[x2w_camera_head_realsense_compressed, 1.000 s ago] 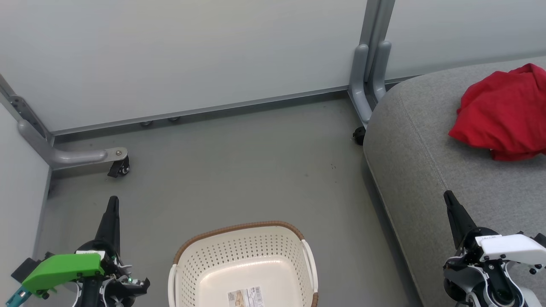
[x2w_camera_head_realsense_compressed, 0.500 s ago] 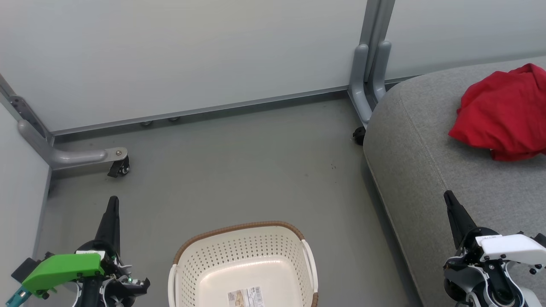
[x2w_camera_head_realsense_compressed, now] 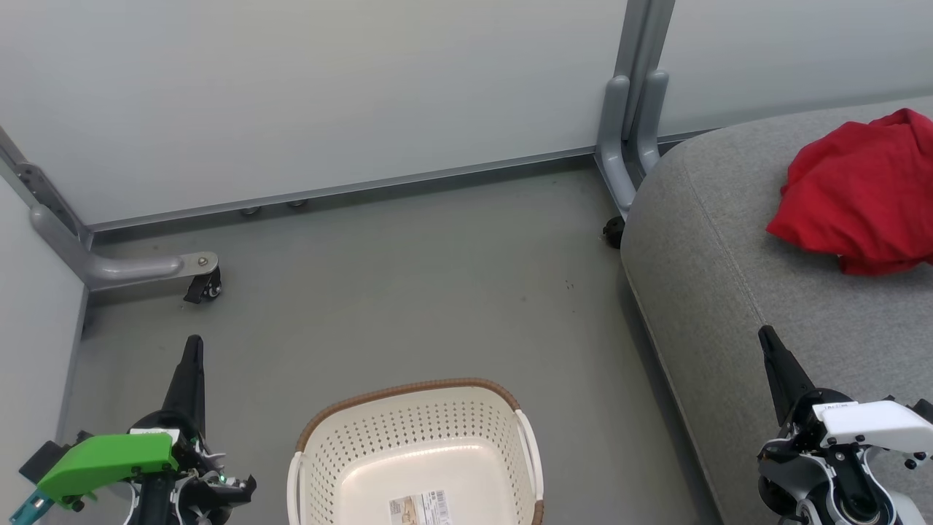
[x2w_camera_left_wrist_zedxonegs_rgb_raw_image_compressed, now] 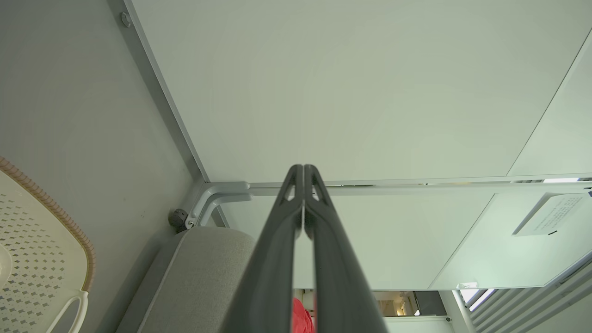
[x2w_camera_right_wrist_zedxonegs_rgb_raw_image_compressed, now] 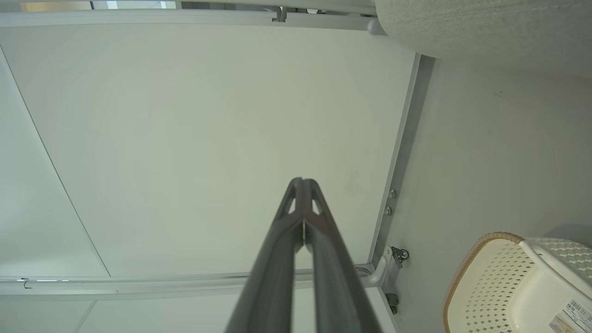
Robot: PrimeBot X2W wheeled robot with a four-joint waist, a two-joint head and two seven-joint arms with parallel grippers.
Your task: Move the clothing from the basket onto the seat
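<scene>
Cream-white perforated basket [x2w_camera_head_realsense_compressed: 408, 389] with a brown braided rim and white side handles, upright on the grey floor [x2w_camera_head_realsense_compressed: 408, 292], its near part cut off by the head view's bottom edge. Inside it a paper label [x2w_camera_head_realsense_compressed: 419, 507] flat on the bottom, with bare plastic around it and bare perforated walls. To the right, apart from the basket across a strip of floor, the big grey seat [x2w_camera_head_realsense_compressed: 729, 277] with its rounded corner and stitched seam. On the seat, toward its far right part and well back from its left edge, the red clothing [x2w_camera_head_realsense_compressed: 860, 189] in one crumpled heap, partly cut off by the picture's right edge; impossible to tell how many garments lie in the heap. Left fingers [x2w_camera_head_realsense_compressed: 189, 379] low at the left of the basket, over the floor, pressed together, touching nothing. Right fingers [x2w_camera_head_realsense_compressed: 783, 372] over the seat's near part, likewise pressed together and holding nothing, well apart from the heap. Behind all this a pale panel wall [x2w_camera_head_realsense_compressed: 328, 95] on grey feet, one with a small caster [x2w_camera_head_realsense_compressed: 208, 284]. From the left wrist, fingers [x2w_camera_left_wrist_zedxonegs_rgb_raw_image_compressed: 286, 231] tip to tip, basket rim [x2w_camera_left_wrist_zedxonegs_rgb_raw_image_compressed: 46, 208] at the left edge, seat corner [x2w_camera_left_wrist_zedxonegs_rgb_raw_image_compressed: 203, 268] below. From the right wrist, fingers [x2w_camera_right_wrist_zedxonegs_rgb_raw_image_compressed: 282, 240] closed the same way, basket [x2w_camera_right_wrist_zedxonegs_rgb_raw_image_compressed: 485, 277] and label [x2w_camera_right_wrist_zedxonegs_rgb_raw_image_compressed: 571, 314] in the lower right corner, seat [x2w_camera_right_wrist_zedxonegs_rgb_raw_image_compressed: 485, 27] at the top.
</scene>
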